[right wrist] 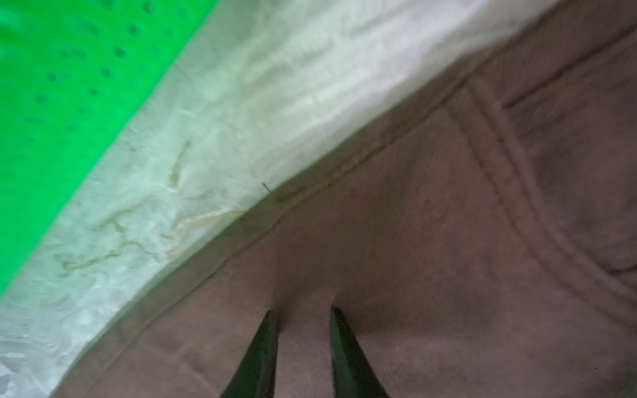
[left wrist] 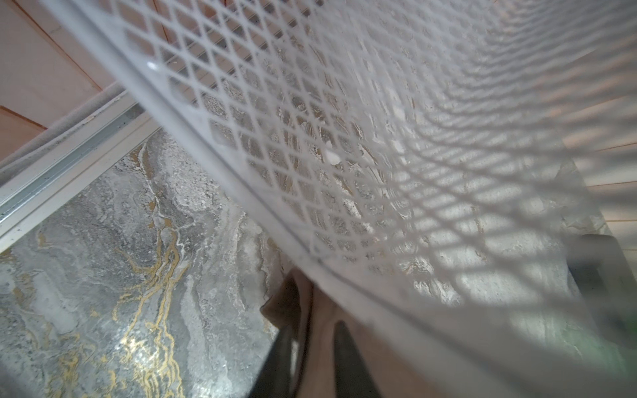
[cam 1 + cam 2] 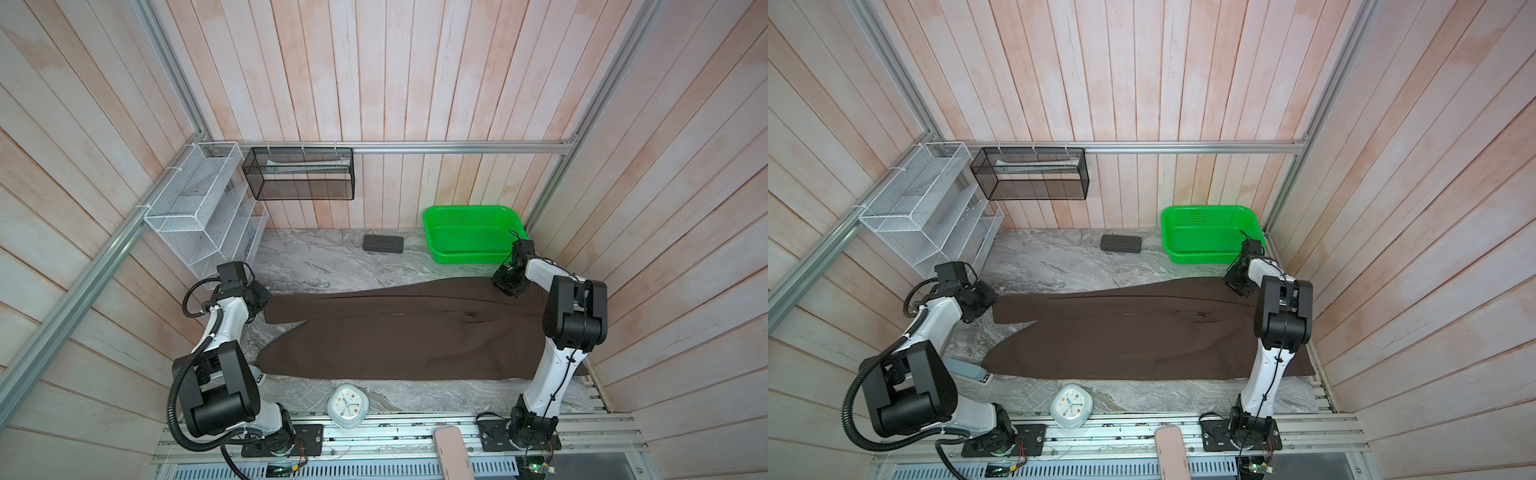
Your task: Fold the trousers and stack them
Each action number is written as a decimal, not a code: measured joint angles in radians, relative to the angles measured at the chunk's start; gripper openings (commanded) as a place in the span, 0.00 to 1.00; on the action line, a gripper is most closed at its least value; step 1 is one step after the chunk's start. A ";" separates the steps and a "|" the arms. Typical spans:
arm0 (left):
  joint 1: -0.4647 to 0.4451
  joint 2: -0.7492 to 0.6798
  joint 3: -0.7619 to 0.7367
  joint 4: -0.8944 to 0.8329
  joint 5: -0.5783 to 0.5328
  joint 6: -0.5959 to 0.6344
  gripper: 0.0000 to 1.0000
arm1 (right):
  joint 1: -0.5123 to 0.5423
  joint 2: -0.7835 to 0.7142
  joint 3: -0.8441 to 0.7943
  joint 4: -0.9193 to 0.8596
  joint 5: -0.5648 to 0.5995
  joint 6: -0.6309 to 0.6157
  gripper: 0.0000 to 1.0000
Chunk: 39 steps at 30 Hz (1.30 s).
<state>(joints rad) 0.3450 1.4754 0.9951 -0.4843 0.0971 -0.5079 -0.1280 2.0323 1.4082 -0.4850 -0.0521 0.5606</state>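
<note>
The dark brown trousers (image 3: 395, 336) (image 3: 1133, 336) lie flat across the marble table, legs pointing left and waist to the right. My left gripper (image 3: 261, 300) (image 3: 984, 301) is at the end of the far leg. In the left wrist view it (image 2: 315, 330) is open, with a ridge of brown cloth (image 2: 320, 361) standing between its fingers. My right gripper (image 3: 505, 286) (image 3: 1237, 286) is down on the far waist corner. In the right wrist view it (image 1: 303, 312) is open, its tips pressed into the cloth (image 1: 431, 258) near the stitched edge.
A green basket (image 3: 473, 237) stands at the back right, close behind the right gripper. A dark grey case (image 3: 382, 243) lies at the back middle. A white mesh rack (image 3: 199, 208) (image 2: 379, 138) hangs just beside the left gripper. A white clock (image 3: 348, 405) sits at the front edge.
</note>
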 measured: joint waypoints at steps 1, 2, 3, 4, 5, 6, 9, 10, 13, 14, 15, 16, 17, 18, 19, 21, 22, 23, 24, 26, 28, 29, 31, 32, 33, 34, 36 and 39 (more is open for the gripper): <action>0.001 -0.002 0.000 -0.003 -0.001 0.002 0.55 | -0.003 0.000 -0.006 0.005 0.005 0.000 0.28; 0.001 -0.006 0.001 -0.009 -0.002 0.002 0.58 | -0.006 -0.002 -0.012 0.014 0.007 0.000 0.28; 0.002 -0.011 0.004 -0.019 -0.004 0.001 0.60 | -0.011 -0.006 -0.023 0.024 0.008 0.000 0.28; 0.002 -0.018 0.010 -0.038 -0.006 0.001 0.61 | -0.018 -0.013 -0.037 0.038 0.013 0.000 0.28; 0.002 -0.027 0.017 -0.063 -0.007 0.000 0.62 | -0.028 -0.022 -0.052 0.050 0.015 0.000 0.28; 0.002 -0.036 0.024 -0.086 -0.008 0.000 0.62 | -0.037 -0.029 -0.066 0.060 0.019 0.000 0.28; 0.000 -0.042 0.067 -0.146 -0.008 -0.001 0.59 | -0.069 -0.053 -0.103 0.080 0.030 0.000 0.28; -0.002 -0.037 0.084 -0.159 -0.008 -0.004 0.57 | -0.078 -0.056 -0.108 0.081 0.033 0.000 0.28; -0.013 0.000 0.124 -0.206 -0.029 -0.035 0.50 | -0.089 -0.060 -0.114 0.087 0.033 0.000 0.28; -0.019 0.022 0.140 -0.230 -0.041 -0.050 0.49 | -0.089 -0.060 -0.114 0.088 0.033 0.000 0.28; -0.027 0.043 0.153 -0.249 -0.054 -0.065 0.48 | -0.089 -0.060 -0.114 0.089 0.034 0.000 0.28; -0.037 0.072 0.172 -0.275 -0.069 -0.074 0.48 | -0.087 -0.061 -0.115 0.088 0.034 -0.001 0.28; -0.048 0.108 0.191 -0.285 -0.074 -0.069 0.48 | -0.086 -0.062 -0.116 0.088 0.034 -0.002 0.28; -0.060 0.146 0.212 -0.302 -0.092 -0.082 0.49 | -0.084 -0.063 -0.116 0.087 0.034 -0.003 0.28; -0.064 0.185 0.231 -0.332 -0.109 -0.092 0.52 | -0.082 -0.064 -0.116 0.085 0.035 -0.004 0.28; -0.071 0.246 0.263 -0.365 -0.170 -0.103 0.57 | -0.074 -0.069 -0.118 0.077 0.036 -0.005 0.28; -0.071 0.266 0.292 -0.394 -0.188 -0.105 0.60 | -0.069 -0.073 -0.119 0.068 0.035 -0.005 0.28; -0.075 0.279 0.314 -0.418 -0.199 -0.106 0.62 | -0.062 -0.077 -0.121 0.060 0.035 -0.006 0.28; -0.080 0.289 0.328 -0.442 -0.215 -0.112 0.64 | -0.056 -0.080 -0.121 0.054 0.035 -0.007 0.28; -0.084 0.306 0.348 -0.472 -0.240 -0.123 0.66 | -0.040 -0.090 -0.121 0.041 0.035 -0.007 0.28; -0.084 0.310 0.349 -0.474 -0.253 -0.126 0.66 | -0.027 -0.103 -0.121 0.031 0.035 -0.008 0.28; -0.084 0.309 0.349 -0.474 -0.253 -0.129 0.66 | -0.022 -0.110 -0.121 0.027 0.035 -0.008 0.28; -0.087 0.295 0.334 -0.456 -0.245 -0.129 0.65 | -0.017 -0.126 -0.121 0.018 0.035 -0.008 0.28; -0.089 0.284 0.319 -0.434 -0.235 -0.131 0.64 | -0.017 -0.135 -0.121 0.014 0.035 -0.008 0.28; -0.089 0.270 0.299 -0.409 -0.227 -0.133 0.63 | -0.017 -0.143 -0.121 0.012 0.035 -0.008 0.28; -0.090 0.249 0.271 -0.381 -0.212 -0.134 0.62 | -0.018 -0.151 -0.121 0.011 0.035 -0.008 0.28; -0.101 0.195 0.217 -0.345 -0.175 -0.138 0.61 | -0.017 -0.166 -0.121 0.010 0.035 -0.008 0.28; -0.138 0.091 0.143 -0.348 -0.140 -0.153 0.61 | -0.017 -0.182 -0.121 0.008 0.035 -0.008 0.28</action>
<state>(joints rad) 0.2066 1.5661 1.1381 -0.8326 -0.0433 -0.6609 -0.1452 1.8503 1.2873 -0.4770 -0.0170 0.5522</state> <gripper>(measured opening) 0.607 0.280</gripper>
